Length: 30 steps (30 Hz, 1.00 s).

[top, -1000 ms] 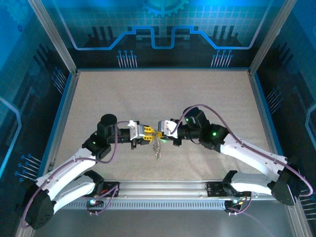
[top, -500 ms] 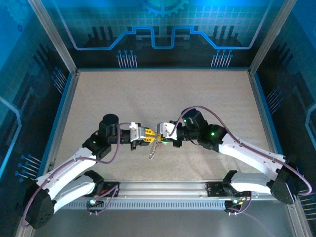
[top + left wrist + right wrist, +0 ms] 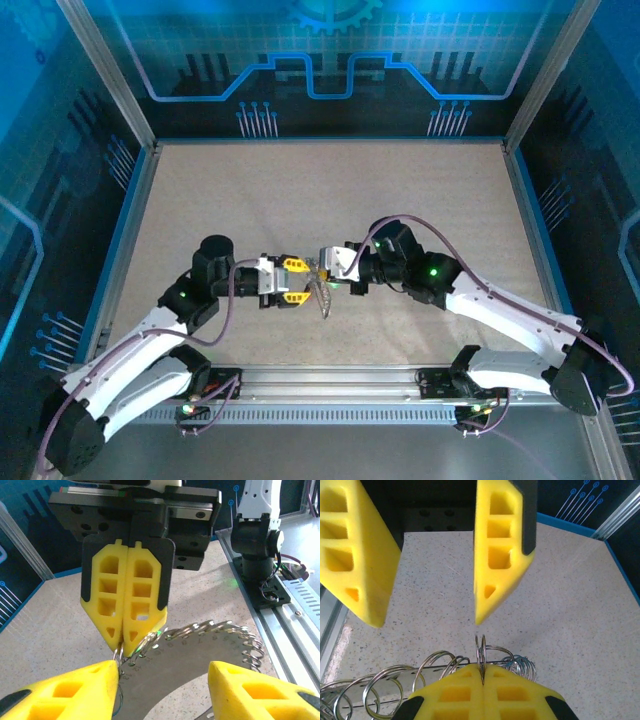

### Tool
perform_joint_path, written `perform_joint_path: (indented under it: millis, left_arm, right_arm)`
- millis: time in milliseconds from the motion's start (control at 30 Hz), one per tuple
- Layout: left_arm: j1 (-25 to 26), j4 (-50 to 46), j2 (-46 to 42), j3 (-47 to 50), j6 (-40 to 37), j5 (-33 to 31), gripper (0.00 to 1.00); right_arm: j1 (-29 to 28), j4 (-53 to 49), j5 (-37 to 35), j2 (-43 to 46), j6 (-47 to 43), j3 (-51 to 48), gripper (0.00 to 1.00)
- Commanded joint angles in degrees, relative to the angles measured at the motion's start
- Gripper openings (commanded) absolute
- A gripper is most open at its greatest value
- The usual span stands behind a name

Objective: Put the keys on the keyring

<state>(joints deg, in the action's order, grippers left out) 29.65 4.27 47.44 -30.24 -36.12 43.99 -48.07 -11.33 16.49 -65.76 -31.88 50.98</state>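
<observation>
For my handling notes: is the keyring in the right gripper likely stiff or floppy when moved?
Probably stiff: the keyring is a flat, curved metal band edged with wire rings, hanging from the right gripper, jaws shut. Likely light, being thin metal. Pinched by one ring, it may swing.

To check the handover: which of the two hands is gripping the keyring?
The right hand: its yellow fingers are pressed shut on a ring of the keyring, while the fingers of the left hand stand apart.

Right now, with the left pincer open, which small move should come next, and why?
Probably draw the left pincer back a little, clear of the keyring. Its jaws stand open, gripping nothing, while the right pincer, shut on one of its rings, carries the hanging keyring alone.
</observation>
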Motion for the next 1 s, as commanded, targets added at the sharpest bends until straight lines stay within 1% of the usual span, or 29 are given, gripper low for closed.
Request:
perform_joint_path:
  millis: [0, 133, 267, 333, 400, 567, 667, 733, 833, 967]
  left_arm:
    - [0.37, -2.8, -1.6, 0.03, -2.66, 0.09, 0.55]
    - [0.17, -3.21, -0.49, -1.49, 0.01, -4.82, 0.54]
    - [-0.09, -2.07, 2.35, -3.71, 4.26, -6.02, 0.44]
    - [-0.08, -0.85, 3.3, -3.94, 5.93, -5.89, 0.42]
    - [-0.05, -1.22, 3.81, -3.86, 4.75, -4.36, 0.4]
    - [-0.03, -1.28, 3.36, -2.91, 3.1, -3.48, 0.31]
    - [-0.03, -1.98, 3.2, -2.7, 1.19, -3.51, 0.23]
    - [0.04, -3.32, 3.34, -2.96, -0.17, -3.65, 0.22]
    - [0.31, -4.83, 3.4, -3.07, -2.26, -3.65, 0.23]
    - [0.56, -6.4, 3.37, -3.51, -4.4, -3.82, 0.2]
  right_arm:
    - [-1.33, 2.68, -0.42, 1.33, -2.55, -0.28, 0.0]
    - [-2.21, 2.16, -1.23, 0.89, -3.9, -0.01, 0.0]
    - [-3.46, 2.02, -2.71, 0.24, -5.21, 0.17, 0.0]
    - [-3.83, 1.87, -2.71, -0.31, -5.41, 0.56, 0.0]
    - [-4.37, 1.62, -3.29, -0.81, -5.81, 0.85, 0.0]
    - [-4.74, 1.88, -4.12, -1.61, -5.04, 1.22, 0.0]
    - [-4.78, 2.05, -4.04, -1.74, -4.8, 1.49, 0.0]
    - [-4.84, 2.8, -3.87, -1.57, -4.13, 1.38, 0.0]
    - [-4.87, 2.73, -3.07, -1.82, -3.89, 1.78, 0.0]
    - [-5.0, 3.36, -2.8, -2.07, -3.58, 1.84, 0.0]
